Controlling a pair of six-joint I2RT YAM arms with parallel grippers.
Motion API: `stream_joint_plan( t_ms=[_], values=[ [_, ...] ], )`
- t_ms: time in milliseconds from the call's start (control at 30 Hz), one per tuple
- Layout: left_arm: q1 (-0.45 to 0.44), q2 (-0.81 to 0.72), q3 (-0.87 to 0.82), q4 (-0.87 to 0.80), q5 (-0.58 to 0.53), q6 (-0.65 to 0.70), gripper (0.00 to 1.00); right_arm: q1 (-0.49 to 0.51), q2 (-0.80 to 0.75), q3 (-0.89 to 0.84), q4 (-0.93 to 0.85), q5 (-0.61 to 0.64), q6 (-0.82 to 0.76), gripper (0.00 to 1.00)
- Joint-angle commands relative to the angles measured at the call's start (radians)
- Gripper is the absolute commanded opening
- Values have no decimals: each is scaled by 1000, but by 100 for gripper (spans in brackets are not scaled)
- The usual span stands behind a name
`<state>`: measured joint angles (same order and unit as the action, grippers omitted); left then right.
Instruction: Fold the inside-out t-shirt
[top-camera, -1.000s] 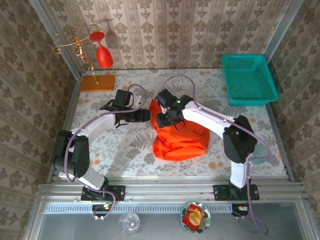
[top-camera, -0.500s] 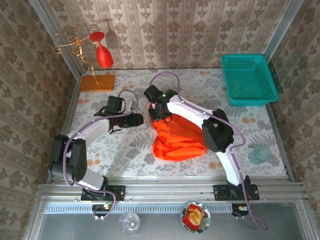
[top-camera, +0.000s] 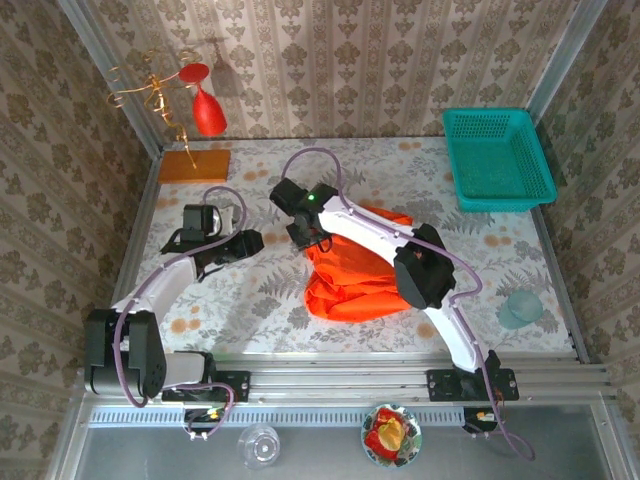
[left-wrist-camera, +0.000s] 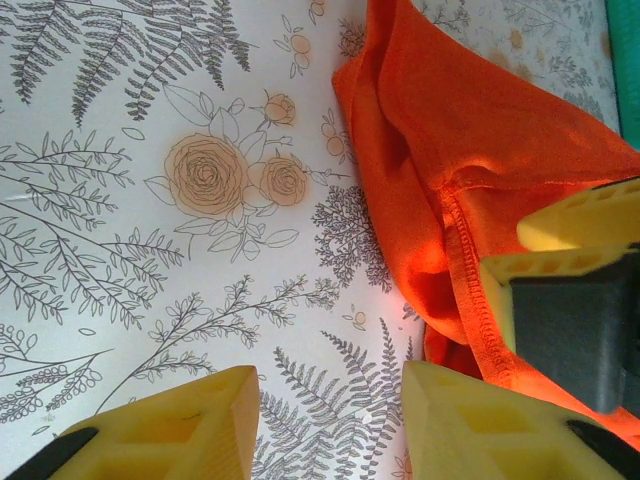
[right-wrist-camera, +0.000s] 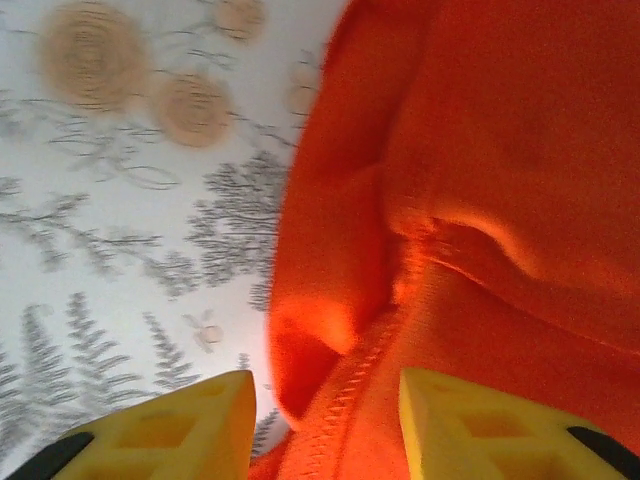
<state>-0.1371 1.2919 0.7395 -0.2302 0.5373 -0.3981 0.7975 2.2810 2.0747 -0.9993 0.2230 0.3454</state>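
Inside-out t-shirt (top-camera: 360, 270) from the top camera: a crumpled orange-red heap about mid-table on the flowery table (top-camera: 250, 300), nowhere near flat. The right gripper (top-camera: 308, 236) is down at the shirt's left edge, with its arm reaching across over the cloth. The left gripper (top-camera: 252, 241) hangs just to the left of that, over bare table and off the shirt. A teal basket (top-camera: 497, 158) sits in the far right corner, well apart from everything.

Left wrist cam: the left gripper (left-wrist-camera: 330, 385) has its jaws a fair way apart with just the fern print of the table (left-wrist-camera: 150, 200) between them, so it's holding nothing. The t-shirt (left-wrist-camera: 450, 140) fills the upper right, stitched hem showing, and the right gripper's fingers (left-wrist-camera: 575, 225) poke in at the shirt's edge on the right.

Right wrist cam: the right gripper (right-wrist-camera: 322, 388) is also parted, straddling the t-shirt (right-wrist-camera: 500, 150) right at its hem. The seam runs down between the two fingers but nothing looks pinched. The table (right-wrist-camera: 120, 200) shows on the left.
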Motion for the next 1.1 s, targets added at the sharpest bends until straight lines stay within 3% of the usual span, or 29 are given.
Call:
stream_joint_plan(
  t_ms=[0, 133, 233, 300, 367, 500, 667, 900, 1067],
  values=[
    [6, -11, -10, 14, 26, -12, 43, -11, 57, 12, -89, 93, 10, 50],
    [5, -14, -5, -6, 19, 1, 43, -18, 80, -7, -114, 113, 13, 56],
    [5, -23, -15, -2, 17, -1, 43, -39, 86, -36, -105, 107, 17, 53],
    [5, -23, -20, -1, 17, -5, 43, -52, 87, -44, -91, 95, 15, 41],
    [5, -23, -22, 0, 20, -5, 43, -62, 76, -43, -64, 89, 5, 20],
    [5, -35, -20, -13, 10, 0, 43, -64, 52, 13, -11, 53, -43, 0],
    [5, -61, -11, -41, -18, 5, 43, -62, 47, 203, -16, -43, -95, 0],
    [11, -114, -8, -27, -44, -15, 44, -60, 14, 626, -134, -141, -150, 0],
    [12, -221, -20, 26, -92, -37, 46, -60, -154, 546, -97, -124, -177, 0]
  ],
)
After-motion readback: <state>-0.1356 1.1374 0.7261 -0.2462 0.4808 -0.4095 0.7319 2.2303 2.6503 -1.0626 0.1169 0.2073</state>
